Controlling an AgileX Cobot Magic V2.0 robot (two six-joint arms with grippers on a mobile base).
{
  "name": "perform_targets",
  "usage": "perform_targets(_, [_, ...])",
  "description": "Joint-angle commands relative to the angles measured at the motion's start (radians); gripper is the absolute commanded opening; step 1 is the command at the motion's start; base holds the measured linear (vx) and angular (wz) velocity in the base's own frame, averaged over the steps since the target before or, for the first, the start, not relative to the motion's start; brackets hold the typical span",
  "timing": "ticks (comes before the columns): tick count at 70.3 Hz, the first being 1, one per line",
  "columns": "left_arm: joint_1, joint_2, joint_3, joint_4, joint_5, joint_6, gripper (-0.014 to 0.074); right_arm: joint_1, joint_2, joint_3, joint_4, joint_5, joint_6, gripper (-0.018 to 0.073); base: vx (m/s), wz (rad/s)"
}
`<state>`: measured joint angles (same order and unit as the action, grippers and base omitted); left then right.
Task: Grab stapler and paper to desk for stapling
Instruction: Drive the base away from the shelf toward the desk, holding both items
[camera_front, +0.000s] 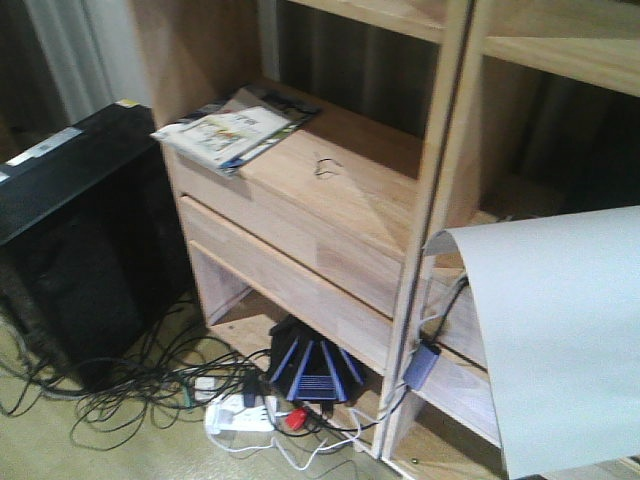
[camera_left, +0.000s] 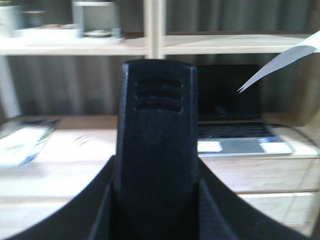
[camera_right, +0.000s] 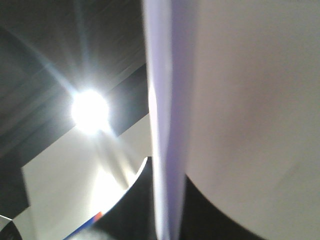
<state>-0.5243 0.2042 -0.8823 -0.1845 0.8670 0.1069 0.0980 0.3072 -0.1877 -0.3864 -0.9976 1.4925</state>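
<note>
Our left claw (camera_left: 156, 202) grips the black stapler (camera_left: 156, 125), which blocks the middle of the desk (camera_left: 70, 150); our right claw (camera_right: 167, 220), dark blurs at six o'clock, pinches the paper (camera_right: 250, 100).

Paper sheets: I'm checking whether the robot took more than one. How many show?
1. A curved white sheet hangs at the right of the front view, just right of the shelf post; further sheets may hide behind it.

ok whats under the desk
A black-and-blue device, a white power strip and tangled cables. The paper hides the right part.
</note>
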Motion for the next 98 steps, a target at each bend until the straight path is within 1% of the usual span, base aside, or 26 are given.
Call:
perform_targets(1, [-0.005,0.014,-0.021,-0.018,-0.118,-0.002,-0.0006,-0.009,0.009,-0.024,0.010,-0.037,-0.006,-0.0007,-0.11,0.43])
perform_targets(44, [-0.005,0.014,-0.021,-0.018,-0.118,-0.002,-0.0006,-0.009,0.009,-0.024,0.010,-0.037,-0.006,-0.0007,-0.11,0.41])
perform_targets(98, [-0.005,0.014,-0.021,-0.018,-0.118,-0.002,-0.0006,-0.009,0.009,-0.024,0.010,-0.037,-0.006,-0.0007,-0.05,0.22])
